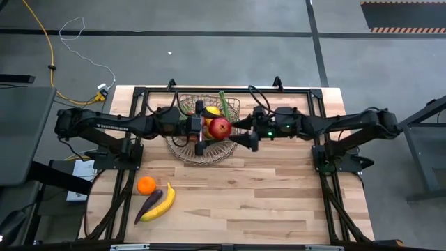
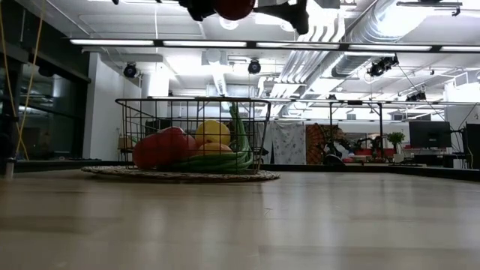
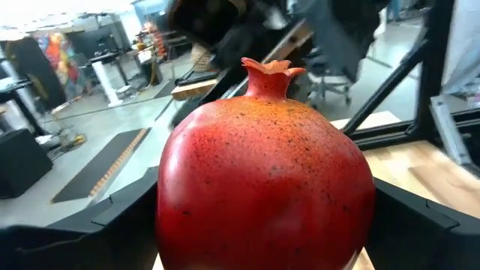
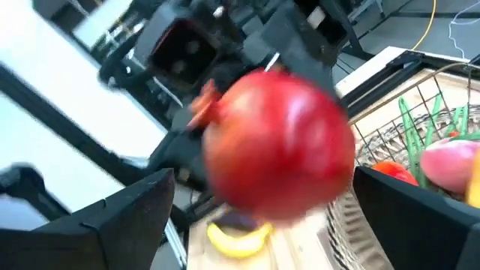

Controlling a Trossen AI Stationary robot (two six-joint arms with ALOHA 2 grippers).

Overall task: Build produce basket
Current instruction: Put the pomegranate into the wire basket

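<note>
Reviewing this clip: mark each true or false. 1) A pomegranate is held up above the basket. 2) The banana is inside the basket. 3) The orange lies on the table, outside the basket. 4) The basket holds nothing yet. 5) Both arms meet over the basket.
1) True: the pomegranate hangs above the basket, in the left gripper.
2) False: the banana lies on the table, near the front-left corner.
3) True: the orange sits beside the banana.
4) False: the low view shows produce and green beans inside.
5) True: the right gripper faces the left one there.
</note>
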